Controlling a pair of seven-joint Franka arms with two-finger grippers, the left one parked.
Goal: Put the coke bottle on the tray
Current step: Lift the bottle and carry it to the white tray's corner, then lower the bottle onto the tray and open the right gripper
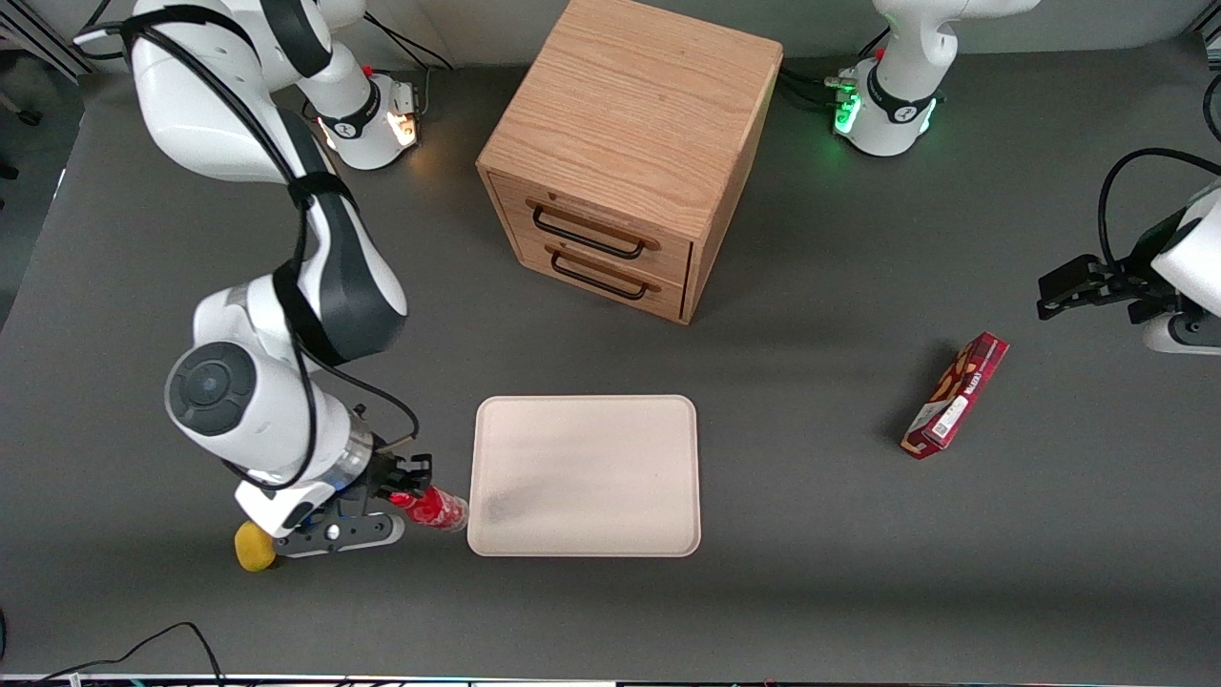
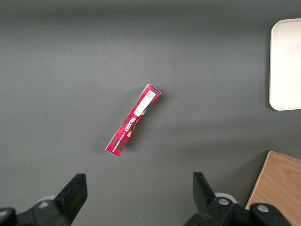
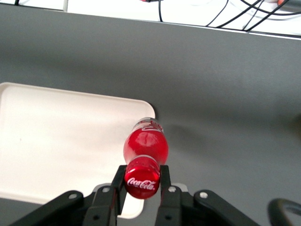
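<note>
My right gripper [image 1: 405,498] is shut on the red cap of the coke bottle [image 1: 436,508], a small glossy red bottle held tilted, its clear base pointing toward the tray. In the right wrist view the gripper [image 3: 142,181] clamps the cap, and the bottle [image 3: 146,146] hangs over the rounded corner of the cream-beige tray [image 3: 56,141]. In the front view the bottle's base sits right at the edge of the tray [image 1: 587,477], at the corner nearest the front camera on the working arm's end.
A wooden drawer cabinet [image 1: 625,153] stands farther from the front camera than the tray. A long red snack box [image 1: 956,395] lies toward the parked arm's end, also in the left wrist view [image 2: 133,119]. A yellow object [image 1: 253,549] lies beside the working gripper.
</note>
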